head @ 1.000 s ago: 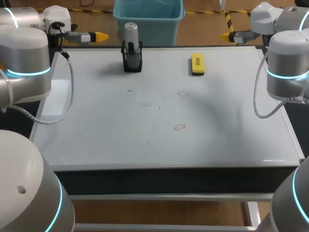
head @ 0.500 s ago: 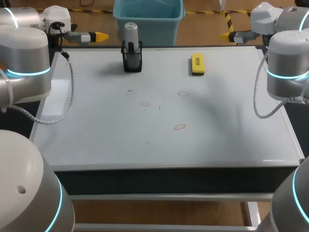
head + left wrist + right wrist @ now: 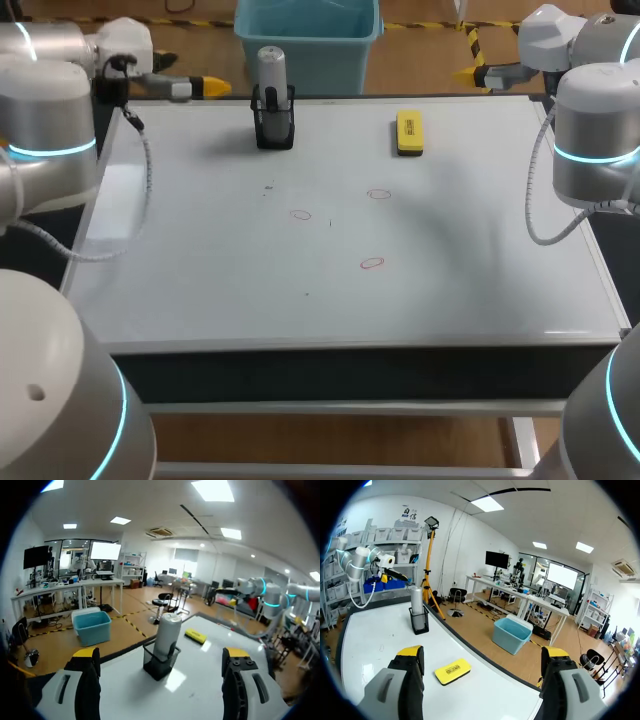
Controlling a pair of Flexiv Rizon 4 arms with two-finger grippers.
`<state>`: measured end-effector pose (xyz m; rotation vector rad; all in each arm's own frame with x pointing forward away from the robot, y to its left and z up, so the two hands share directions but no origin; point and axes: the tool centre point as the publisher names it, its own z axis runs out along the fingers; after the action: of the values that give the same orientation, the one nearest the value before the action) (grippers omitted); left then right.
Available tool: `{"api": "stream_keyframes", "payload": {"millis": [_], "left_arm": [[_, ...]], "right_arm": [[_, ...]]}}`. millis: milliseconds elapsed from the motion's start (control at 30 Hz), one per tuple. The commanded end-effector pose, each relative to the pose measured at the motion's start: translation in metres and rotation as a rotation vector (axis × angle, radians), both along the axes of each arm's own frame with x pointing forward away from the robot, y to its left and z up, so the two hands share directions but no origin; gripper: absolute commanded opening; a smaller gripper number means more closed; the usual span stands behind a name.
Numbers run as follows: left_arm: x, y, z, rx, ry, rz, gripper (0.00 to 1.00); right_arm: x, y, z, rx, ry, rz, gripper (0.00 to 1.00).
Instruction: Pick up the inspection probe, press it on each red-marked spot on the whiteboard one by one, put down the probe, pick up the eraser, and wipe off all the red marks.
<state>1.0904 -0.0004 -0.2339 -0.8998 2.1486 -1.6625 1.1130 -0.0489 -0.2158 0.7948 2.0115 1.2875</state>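
Whiteboard (image 3: 450, 290) is covering the whole tabletop, lying flat and white under both arms. Left arm (image 3: 50, 120) is coming in at the far left corner and right arm (image 3: 595, 130) at the far right corner, each hanging by the board's back edge. Left gripper (image 3: 212, 87) is pointing across the back edge toward the middle; in its wrist view its two yellow-tipped fingers are standing wide apart and gripping nothing, with the probe and its stand showing ahead of them, well apart from both tips. Right gripper (image 3: 470, 73) is pointing inward from the other side, just beyond the board's back edge; its fingers are likewise spread wide and gripping nothing, with the eraser lying ahead of them on the board. Black holder (image 3: 274, 125) is standing upright near the back edge, left of the middle. Inspection probe (image 3: 271, 68), a grey cylinder, is sitting upright in that holder, its upper half sticking out above the rim. Yellow eraser (image 3: 409, 132) is lying flat on the board to the right of the holder, well apart from it. Three small red marks are showing as thin ovals toward the board's centre: one (image 3: 300, 214) on the left, one (image 3: 379, 194) farther back and to the right, and one (image 3: 372, 263) nearest the front.
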Motion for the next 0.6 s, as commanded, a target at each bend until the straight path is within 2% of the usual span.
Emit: {"api": "stream_keyframes", "payload": {"millis": [33, 133, 300, 467, 600], "left_arm": [[0.024, -0.007, -0.014, -0.04, -0.032, -0.183, 1.0], [0.028, -0.012, -0.014, -0.091, -0.062, -0.228, 1.0], [0.034, -0.025, -0.015, -0.095, -0.091, -0.293, 1.0], [0.035, -0.032, -0.019, -0.144, -0.141, -0.353, 1.0], [0.039, -0.041, -0.021, -0.139, -0.167, -0.392, 1.0]], "right_arm": [[0.0, 0.0, 0.0, 0.0, 0.001, 0.001, 1.0], [0.0, 0.0, 0.0, 0.0, 0.001, 0.001, 1.0], [0.0, 0.0, 0.0, 0.0, 0.001, 0.001, 1.0], [0.0, 0.0, 0.0, 0.0, 0.001, 0.001, 1.0], [0.0, 0.0, 0.0, 0.0, 0.001, 0.001, 1.0]]}}
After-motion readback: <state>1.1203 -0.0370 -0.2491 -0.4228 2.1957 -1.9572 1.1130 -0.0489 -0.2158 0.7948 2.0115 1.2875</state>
